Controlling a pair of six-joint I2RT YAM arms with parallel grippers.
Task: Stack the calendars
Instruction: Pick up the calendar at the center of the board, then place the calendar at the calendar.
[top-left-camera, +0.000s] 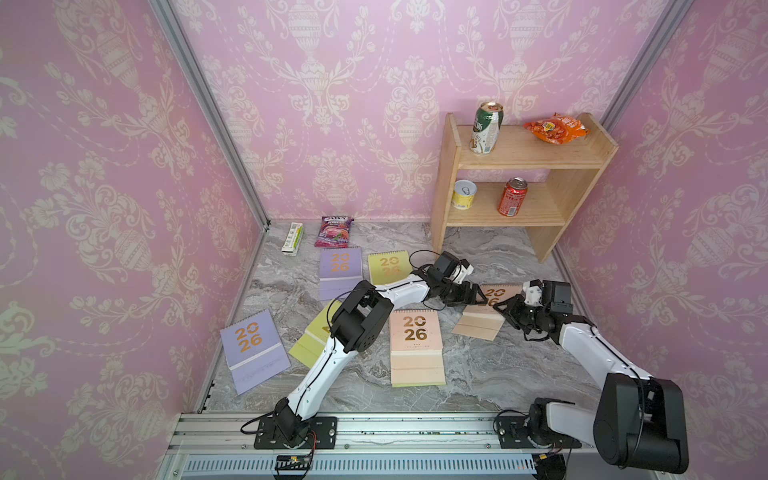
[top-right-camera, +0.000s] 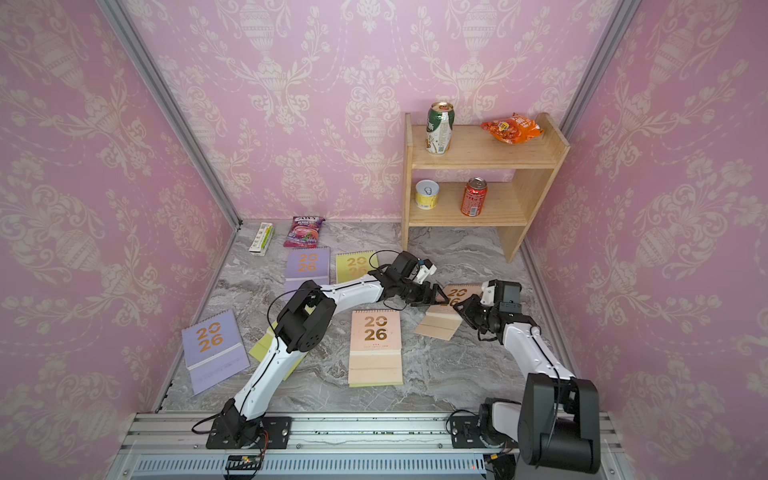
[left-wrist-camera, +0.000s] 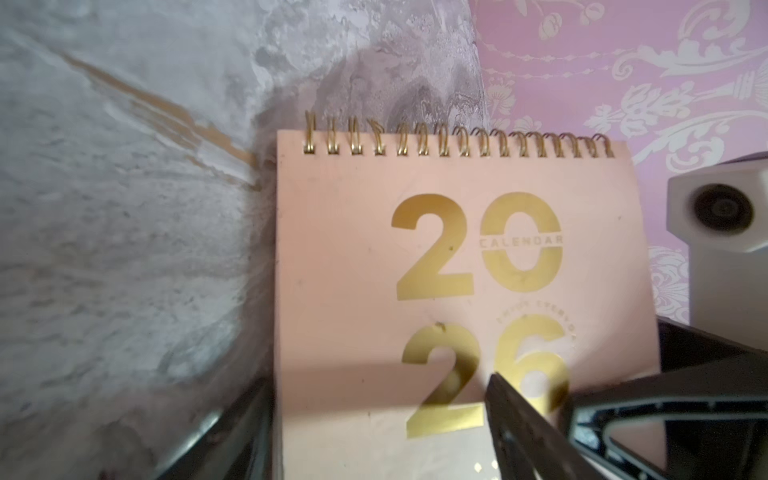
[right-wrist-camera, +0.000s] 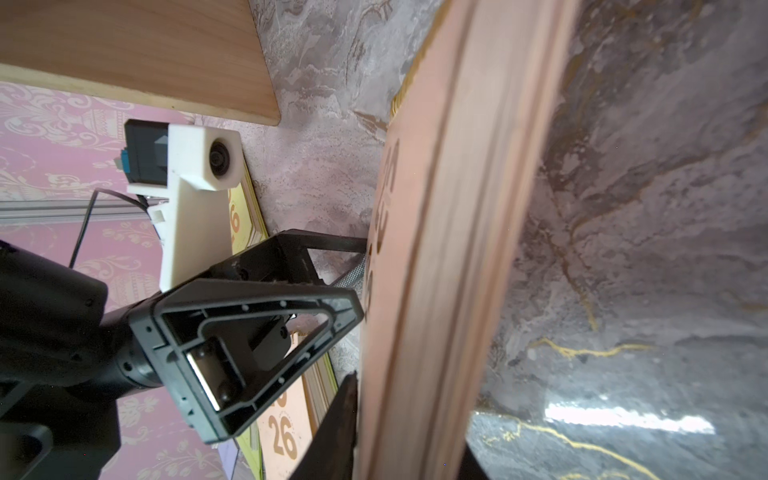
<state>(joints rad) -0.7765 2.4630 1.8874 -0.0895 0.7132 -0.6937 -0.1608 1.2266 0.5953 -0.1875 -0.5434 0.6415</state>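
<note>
Several pastel calendars with gold "2026" lie flat on the marble table: lilac (top-left-camera: 340, 266) and yellow-green (top-left-camera: 388, 266) at the back, lilac (top-left-camera: 253, 349) front left, yellow-green (top-left-camera: 309, 343) partly under my left arm, peach (top-left-camera: 415, 345) in the centre. Another peach calendar (top-left-camera: 482, 318) (left-wrist-camera: 415, 249) sits right of centre between both grippers. My right gripper (top-left-camera: 505, 309) (right-wrist-camera: 403, 436) is shut on its right edge, which the right wrist view shows edge-on. My left gripper (top-left-camera: 478, 297) (left-wrist-camera: 374, 440) stands open at the calendar's left side, fingertips (right-wrist-camera: 353, 307) against the cover.
A wooden shelf (top-left-camera: 523, 166) stands at the back right with cans and an orange snack bag. A purple snack pouch (top-left-camera: 333, 232) and a small white box (top-left-camera: 292, 238) lie by the back wall. Pink walls close in on three sides.
</note>
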